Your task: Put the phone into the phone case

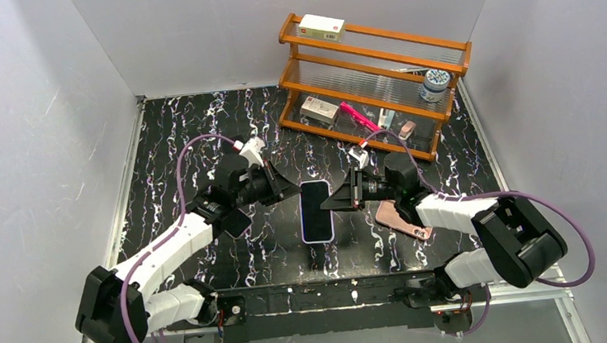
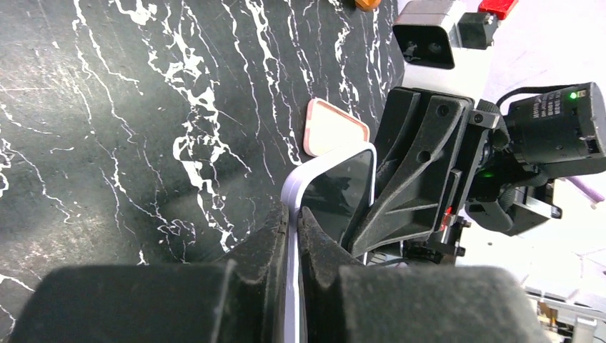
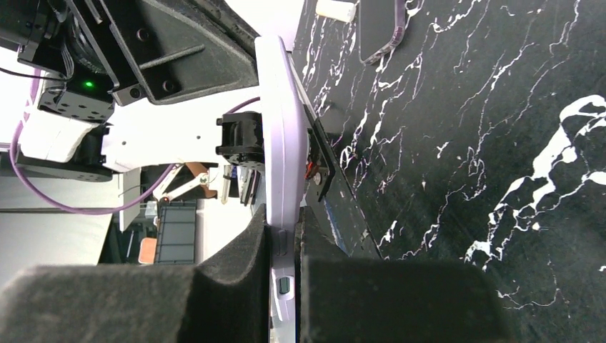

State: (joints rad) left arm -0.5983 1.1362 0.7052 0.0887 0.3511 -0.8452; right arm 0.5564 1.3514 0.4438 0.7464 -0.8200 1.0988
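Phone (image 1: 316, 210): being held level between both grippers, screen up
Left gripper (image 2: 293, 223): pinching one long edge
Right gripper (image 3: 284, 230): clamping the opposite edge
Pink case (image 1: 402, 219): lying on the table, partly under the right arm

The right arm (image 1: 453, 208) covers part of the pink case (image 1: 401, 218); the rack's (image 1: 401, 37) small items are indistinct.

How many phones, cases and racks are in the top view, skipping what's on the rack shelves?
Phones: 2
Pink case: 1
Wooden rack: 1
Total: 4
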